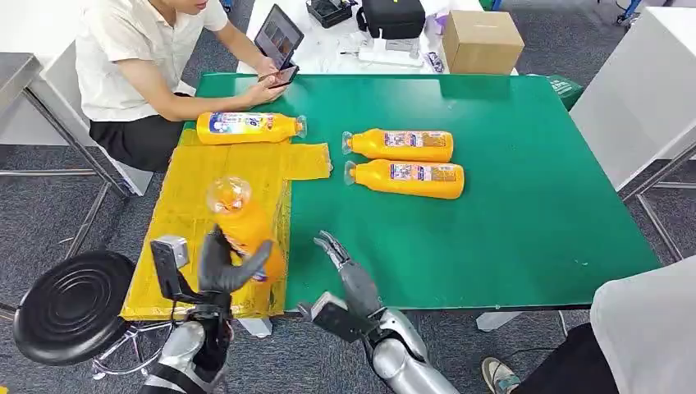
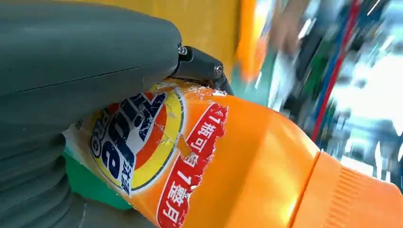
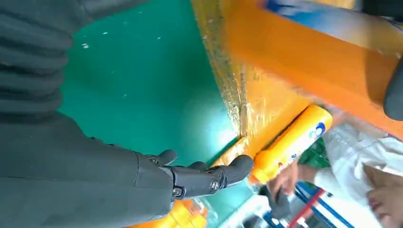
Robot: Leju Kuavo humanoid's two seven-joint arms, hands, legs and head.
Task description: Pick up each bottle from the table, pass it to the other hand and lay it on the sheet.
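Left hand (image 1: 226,267) grips a bottle (image 1: 243,222) above the yellow sheet (image 1: 197,213).
Right hand (image 1: 349,271) hovers empty, fingers apart, over the green worktop (image 1: 525,197); one bottle lies on the sheet's far edge.

Open green table (image 1: 509,222) lies ahead of the empty right hand (image 1: 341,258) — two bottles (image 1: 402,162) beyond; one bottle (image 1: 246,127) occupies the yellow sheet's (image 1: 189,205) far edge — a person's hands (image 1: 267,86) close by.

The right hand (image 3: 190,175), fingers spread and holding nothing, hangs over the green counter (image 3: 142,80) beside the yellow sheet (image 3: 266,102); a bottle (image 3: 290,142) lies there, another, blurred, looms close (image 3: 323,52).
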